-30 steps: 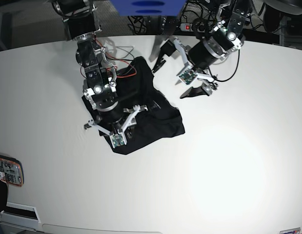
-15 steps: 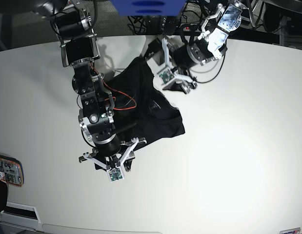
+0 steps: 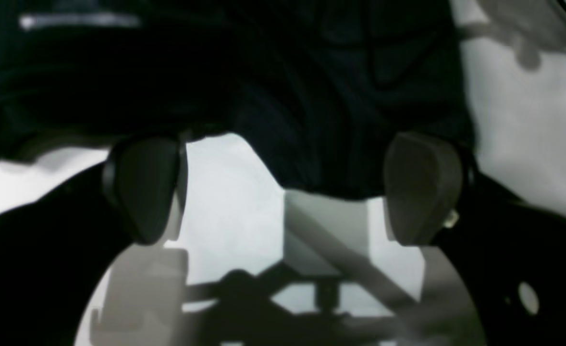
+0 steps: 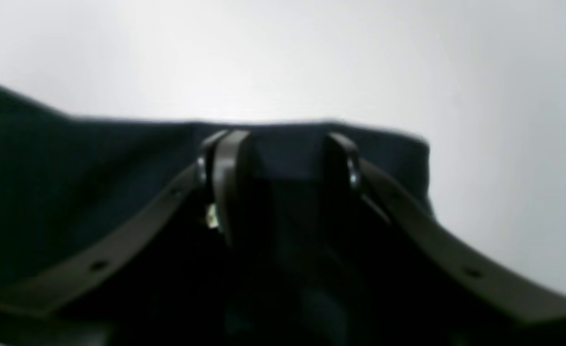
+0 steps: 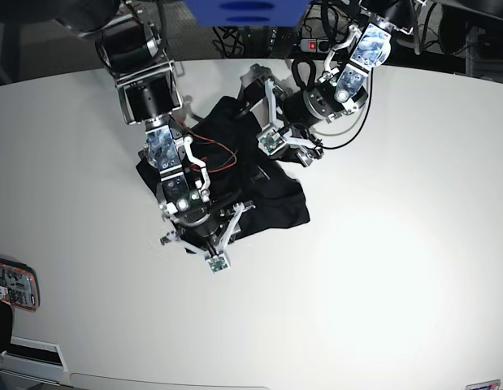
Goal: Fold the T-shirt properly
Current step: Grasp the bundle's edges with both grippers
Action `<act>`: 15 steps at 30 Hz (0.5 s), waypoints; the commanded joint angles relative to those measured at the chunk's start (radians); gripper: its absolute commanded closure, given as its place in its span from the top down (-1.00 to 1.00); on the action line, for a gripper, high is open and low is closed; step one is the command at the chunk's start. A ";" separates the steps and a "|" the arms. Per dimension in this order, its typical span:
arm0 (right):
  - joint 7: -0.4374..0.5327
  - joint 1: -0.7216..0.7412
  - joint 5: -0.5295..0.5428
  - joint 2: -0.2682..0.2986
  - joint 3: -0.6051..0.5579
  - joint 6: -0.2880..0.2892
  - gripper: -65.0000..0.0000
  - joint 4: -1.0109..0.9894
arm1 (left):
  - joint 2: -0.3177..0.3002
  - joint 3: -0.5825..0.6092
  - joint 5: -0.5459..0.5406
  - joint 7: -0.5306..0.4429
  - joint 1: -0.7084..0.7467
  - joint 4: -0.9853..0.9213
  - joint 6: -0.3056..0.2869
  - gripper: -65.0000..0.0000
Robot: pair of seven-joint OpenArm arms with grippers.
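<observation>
T-shirt: the black T-shirt (image 5: 259, 187) lies bunched in the upper middle of the white tabletop (image 5: 381, 268), between my two arms. It is a rumpled heap with no flat panel and no clean crease that I can make out.

Progress: I judge the folding hardly begun. Nothing is laid out square. Spreading, the side folds and the final fold all look left to do.

Right fingers: my right fingers (image 4: 283, 166), on the left of the base view, are narrowed to a small gap. In the right wrist view a straight hem of the dark cloth (image 4: 95, 163) runs across both fingertips (image 4: 230, 168), and fabric fills the space between them. They are part open over the T-shirt's near edge, not yet pinching it.

Left fingers: my left fingers (image 3: 283, 192) are spread as wide as they go and hold nothing. The two pads (image 3: 143, 187) straddle a hanging lobe of the cloth (image 3: 321, 120) at the far edge, with bare tabletop showing between them.

Change, right arm: half a second ago it reached further toward the near edge of the tabletop. Now it has drawn back up over the heap's near edge.

Change, left arm: a second ago it hung clear to the right of the shirt. It has since swung in to the far edge.
</observation>
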 commanded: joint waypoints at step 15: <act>0.044 0.035 -0.003 0.042 0.011 -0.003 -0.30 -0.007 | 0.000 -0.182 0.036 0.005 -0.084 -0.022 0.005 1.00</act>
